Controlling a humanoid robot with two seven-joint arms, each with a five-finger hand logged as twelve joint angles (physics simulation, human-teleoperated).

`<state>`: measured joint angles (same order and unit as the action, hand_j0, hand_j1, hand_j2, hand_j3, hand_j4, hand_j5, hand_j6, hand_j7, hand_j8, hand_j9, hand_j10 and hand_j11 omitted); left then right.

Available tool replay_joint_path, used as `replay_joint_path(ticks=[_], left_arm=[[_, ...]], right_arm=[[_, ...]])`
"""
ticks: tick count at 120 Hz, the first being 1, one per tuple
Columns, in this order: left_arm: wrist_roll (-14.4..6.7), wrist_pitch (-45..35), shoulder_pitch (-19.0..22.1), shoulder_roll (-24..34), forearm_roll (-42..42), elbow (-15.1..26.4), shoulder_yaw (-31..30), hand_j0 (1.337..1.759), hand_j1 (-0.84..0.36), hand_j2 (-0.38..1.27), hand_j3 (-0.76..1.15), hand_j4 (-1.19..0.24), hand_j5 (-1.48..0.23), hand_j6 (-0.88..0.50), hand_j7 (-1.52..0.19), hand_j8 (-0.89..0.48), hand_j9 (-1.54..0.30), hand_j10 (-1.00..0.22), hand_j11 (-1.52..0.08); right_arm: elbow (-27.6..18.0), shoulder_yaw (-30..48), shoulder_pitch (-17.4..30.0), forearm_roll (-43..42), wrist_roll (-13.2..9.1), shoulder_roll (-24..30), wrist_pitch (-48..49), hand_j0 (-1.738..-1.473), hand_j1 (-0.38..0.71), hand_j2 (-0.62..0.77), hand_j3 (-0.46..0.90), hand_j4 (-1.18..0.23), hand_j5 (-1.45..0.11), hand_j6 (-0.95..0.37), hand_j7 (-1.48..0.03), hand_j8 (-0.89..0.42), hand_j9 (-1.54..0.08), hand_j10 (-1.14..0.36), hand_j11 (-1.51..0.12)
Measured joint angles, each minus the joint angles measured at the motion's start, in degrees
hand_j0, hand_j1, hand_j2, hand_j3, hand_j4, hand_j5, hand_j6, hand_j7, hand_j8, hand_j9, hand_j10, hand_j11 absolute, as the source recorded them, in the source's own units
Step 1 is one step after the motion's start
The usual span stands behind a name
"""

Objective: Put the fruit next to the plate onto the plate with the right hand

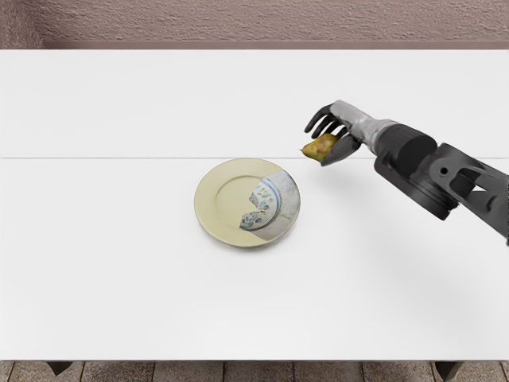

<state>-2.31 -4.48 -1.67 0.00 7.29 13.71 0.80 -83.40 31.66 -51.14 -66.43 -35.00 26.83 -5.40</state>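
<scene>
Fruit [320, 146] gripped in right robot hand [328, 135], lifted right of plate [227, 203].

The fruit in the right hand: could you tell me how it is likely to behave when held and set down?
The fruit looks small and lumpy, so it probably rolls little. It is likely light, since the right hand wraps most of it. On the plate, which looks smooth and shallow, it might slide slightly.
</scene>
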Motion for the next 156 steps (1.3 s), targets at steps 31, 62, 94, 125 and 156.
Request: replay_joint_path(ticks=[31,62,94,125,156], left_arm=[[0.0,0.0,0.0,0.0,0.0,0.0,0.0,1.658,0.35,0.00,0.00,0.00,0.00,0.00,0.00,0.00,0.00,0.00,0.00],[0.0,0.0,0.0,0.0,0.0,0.0,0.0,1.658,0.35,0.00,0.00,0.00,0.00,0.00,0.00,0.00,0.00,0.00,0.00],[0.0,0.0,0.0,0.0,0.0,0.0,0.0,1.658,0.35,0.00,0.00,0.00,0.00,0.00,0.00,0.00,0.00,0.00,0.00],[0.0,0.0,0.0,0.0,0.0,0.0,0.0,1.658,0.35,0.00,0.00,0.00,0.00,0.00,0.00,0.00,0.00,0.00,0.00],[0.0,0.0,0.0,0.0,0.0,0.0,0.0,1.658,0.35,0.00,0.00,0.00,0.00,0.00,0.00,0.00,0.00,0.00,0.00]], right_arm=[[-1.4,0.6,0.0,0.0,0.0,-3.2,0.1,-1.658,0.25,0.13,0.00,-0.55,-0.75,-0.54,-0.73,-0.42,-0.73,-0.48,-0.73],[-2.8,0.7,0.0,0.0,0.0,-5.7,0.1,-1.658,0.25,0.13,0.00,-0.55,-0.74,-0.54,-0.73,-0.42,-0.73,-0.48,-0.73],[-3.3,0.5,0.2,0.0,0.0,-8.9,0.1,-1.658,0.25,0.13,0.00,-0.55,-0.74,-0.54,-0.73,-0.42,-0.72,-0.48,-0.73],[-3.4,0.0,1.3,0.0,0.0,-10.3,0.0,-1.658,0.25,0.11,0.00,-0.55,-0.74,-0.53,-0.73,-0.41,-0.73,-0.47,-0.73],[-3.6,-1.2,2.7,-0.1,0.0,-11.3,0.0,-1.658,0.24,0.11,0.00,-0.55,-0.74,-0.54,-0.73,-0.41,-0.73,-0.47,-0.73]])
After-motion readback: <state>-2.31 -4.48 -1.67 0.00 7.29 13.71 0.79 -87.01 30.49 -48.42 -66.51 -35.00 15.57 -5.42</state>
